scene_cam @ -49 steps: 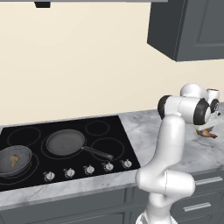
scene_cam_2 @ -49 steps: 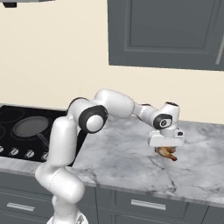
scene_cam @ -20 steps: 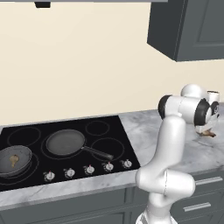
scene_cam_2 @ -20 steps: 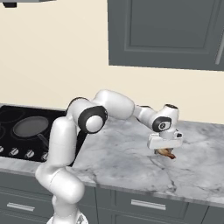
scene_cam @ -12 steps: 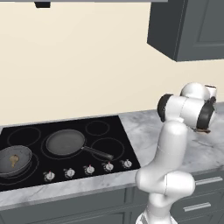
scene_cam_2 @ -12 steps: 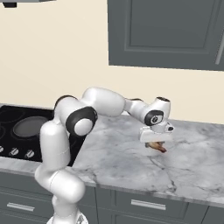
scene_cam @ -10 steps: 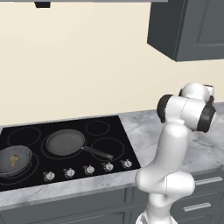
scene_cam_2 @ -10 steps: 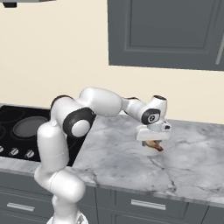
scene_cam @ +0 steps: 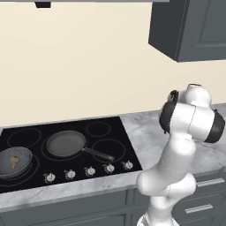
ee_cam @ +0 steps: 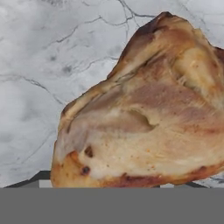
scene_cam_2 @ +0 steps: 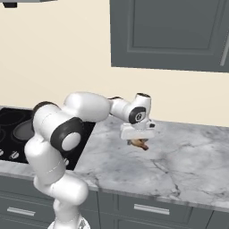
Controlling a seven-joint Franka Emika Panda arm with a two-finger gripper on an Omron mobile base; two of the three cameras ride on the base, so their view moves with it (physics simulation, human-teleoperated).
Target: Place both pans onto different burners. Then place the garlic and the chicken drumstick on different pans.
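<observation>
**A home kitchen, rendered**

A black glass cooktop with printed ring burners and a row of silver knobs is sitting flush in a grey marble bench. Two dark frying pans are resting on it. Dark grey wall cabinets are hanging above, drawers with metal handles are running below, and a cream wall is backing it all

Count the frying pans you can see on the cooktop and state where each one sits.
2. The deeper pan sits on the front-left burner, the shallower pan on the middle burner beside it.
</observation>
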